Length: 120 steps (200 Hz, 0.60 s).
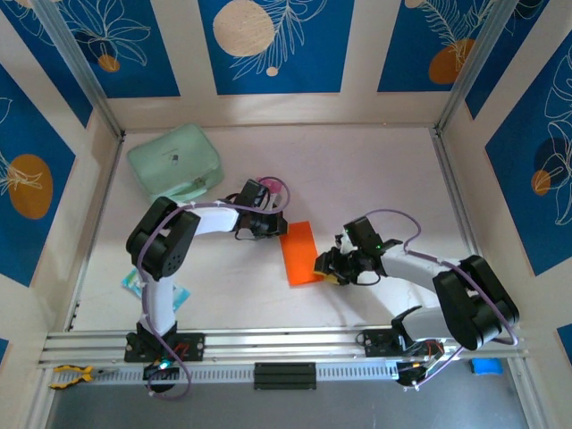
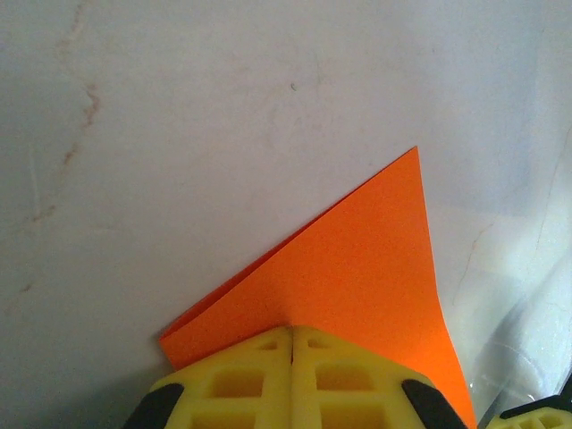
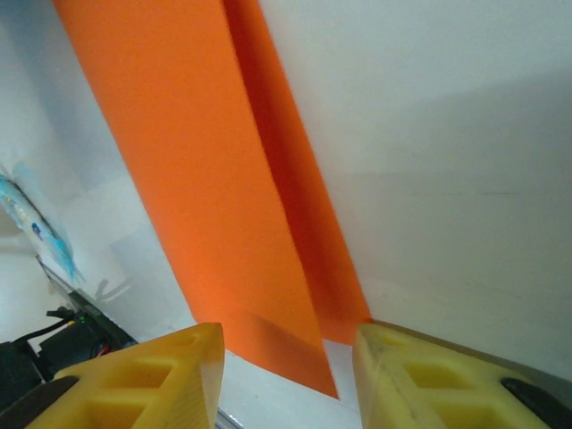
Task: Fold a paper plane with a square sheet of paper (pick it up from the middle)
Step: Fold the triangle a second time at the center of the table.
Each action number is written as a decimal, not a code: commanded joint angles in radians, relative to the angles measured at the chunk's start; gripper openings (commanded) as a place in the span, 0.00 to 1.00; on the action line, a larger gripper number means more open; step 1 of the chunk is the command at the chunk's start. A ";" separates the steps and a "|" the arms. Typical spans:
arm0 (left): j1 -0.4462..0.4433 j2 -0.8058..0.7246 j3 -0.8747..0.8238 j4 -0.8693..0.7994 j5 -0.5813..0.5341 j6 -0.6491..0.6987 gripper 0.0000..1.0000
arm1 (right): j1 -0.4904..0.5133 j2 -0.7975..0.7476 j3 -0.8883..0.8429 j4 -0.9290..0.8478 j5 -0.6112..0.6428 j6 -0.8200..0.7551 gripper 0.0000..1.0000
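Two sets: left jaws tight on the orange sheet (image 1: 299,253) (right jaws half-spread).

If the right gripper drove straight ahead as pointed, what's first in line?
Probably the folded bright orange paper sheet: its near end lies between the right gripper's open fingers. Clearance above it is unclear.

Overhead, plus two close wrist views of paper (image 1: 300,253)

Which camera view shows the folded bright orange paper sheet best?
The top external view: nearly the whole folded bright orange paper sheet is in frame. The left wrist view catches one pointed corner; the right wrist view shows overlapping layers close up, cropped.
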 commanded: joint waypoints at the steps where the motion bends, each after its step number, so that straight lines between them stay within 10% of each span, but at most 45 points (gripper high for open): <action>1: 0.002 0.037 -0.029 -0.084 -0.006 0.022 0.02 | 0.006 0.012 0.012 0.058 -0.058 0.022 0.41; 120: 0.002 0.055 0.042 -0.092 0.058 0.063 0.03 | -0.096 0.168 0.063 0.219 -0.235 -0.033 0.41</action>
